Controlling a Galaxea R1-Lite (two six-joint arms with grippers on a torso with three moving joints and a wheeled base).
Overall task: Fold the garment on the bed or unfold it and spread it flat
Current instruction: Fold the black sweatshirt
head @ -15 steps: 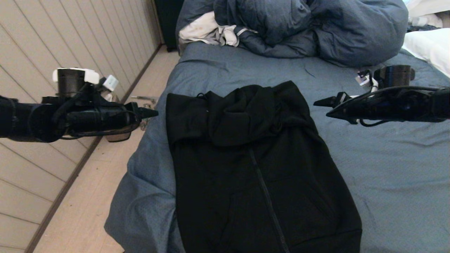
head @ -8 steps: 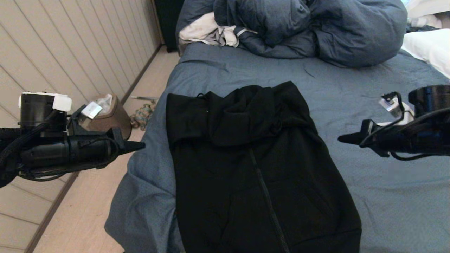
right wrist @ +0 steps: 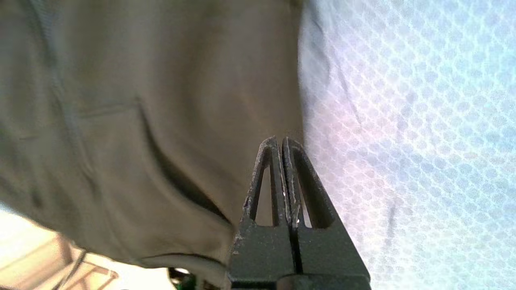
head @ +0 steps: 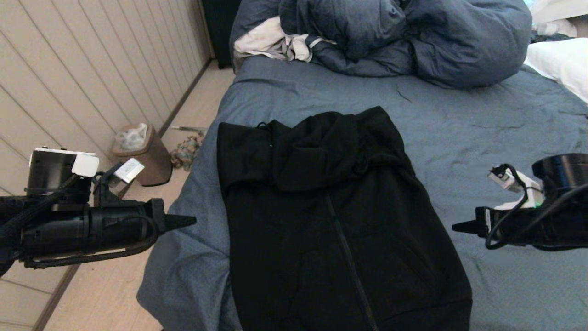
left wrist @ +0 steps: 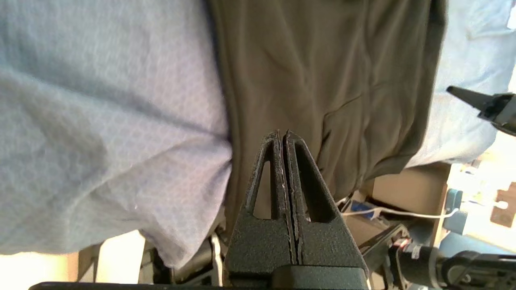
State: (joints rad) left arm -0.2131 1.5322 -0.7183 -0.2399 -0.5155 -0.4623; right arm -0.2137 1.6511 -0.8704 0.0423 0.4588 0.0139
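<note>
The black hooded garment point(head: 330, 220) lies on the bed point(head: 459, 138), zipper up, its sleeves and hood folded over the chest and its hem at the near edge. My left gripper point(head: 193, 221) hovers shut and empty off the garment's left side, over the bed's edge. My right gripper point(head: 455, 226) hovers shut and empty beside the garment's right edge, above the sheet. In the left wrist view the shut gripper point(left wrist: 282, 133) points across the garment point(left wrist: 322, 72). In the right wrist view the shut gripper point(right wrist: 280, 139) sits at the garment's point(right wrist: 161, 100) side edge.
A puffy dark blue duvet point(head: 404, 37) and a white-grey cloth point(head: 271, 41) are heaped at the head of the bed. A brown waste bin point(head: 142, 154) and a rope toy point(head: 186, 151) stand on the floor by the panelled wall, left of the bed. White pillow point(head: 560, 59) at far right.
Both arms have drawn back toward the near end of the bed. Both grippers have gone from open to shut, empty. The garment has not moved.
</note>
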